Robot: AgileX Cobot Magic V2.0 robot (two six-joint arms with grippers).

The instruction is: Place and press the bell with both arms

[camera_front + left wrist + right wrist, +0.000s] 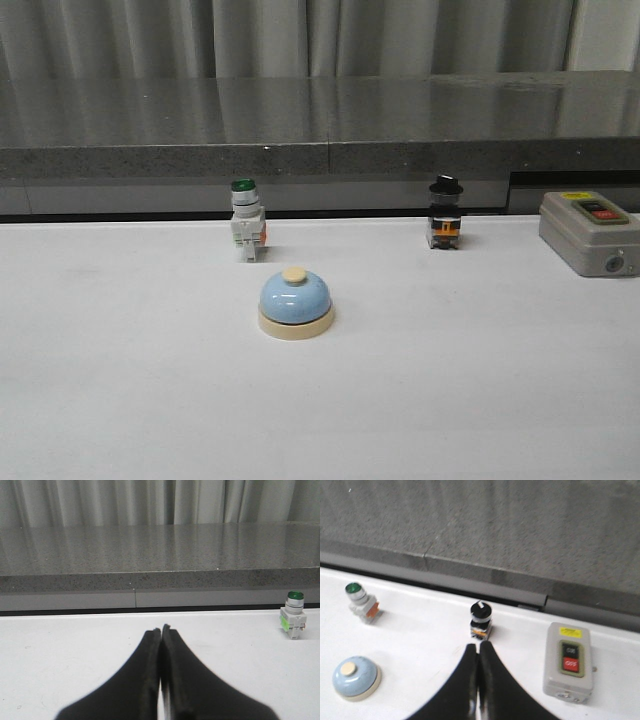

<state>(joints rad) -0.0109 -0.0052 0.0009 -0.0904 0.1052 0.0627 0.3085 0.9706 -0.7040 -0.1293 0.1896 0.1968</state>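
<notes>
Standing alone mid-table, bell (pixel 296 302)

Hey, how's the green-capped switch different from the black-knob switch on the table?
The green-capped switch has a white body and a round green cap; the black-knob switch has a dark body and a black knob. The green-capped one stands behind the bell; the black-knob one stands nearer the grey box. Both stand upright.

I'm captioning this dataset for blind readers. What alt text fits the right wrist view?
The closed right gripper points over a white table toward a black-knobbed switch. A light-blue bell sits apart from it, with a green-capped switch beyond and a grey box with a red button on the other side.
</notes>
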